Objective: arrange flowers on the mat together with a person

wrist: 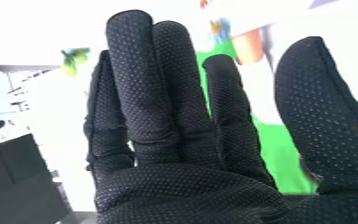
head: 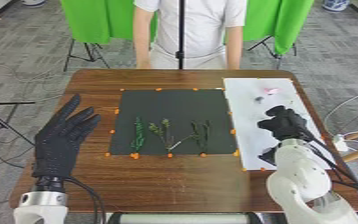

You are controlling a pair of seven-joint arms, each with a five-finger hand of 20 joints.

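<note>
In the head view, the dark mat carries a green stem, a pale branching sprig and a darker pair of stems side by side near its front. On the white sheet to the right lie a pink flower and a small dark piece. My right hand is over that sheet, nearer the robot than the pink flower and apart from it. In the right wrist view the same hand is open and holds nothing. My left hand stands open left of the mat.
The white sheet lies along the table's right side. Orange markers edge the mat, such as one marker at its front. A dark part of my right hand shows over the sheet beside the right wrist. The brown table extends in front of the mat.
</note>
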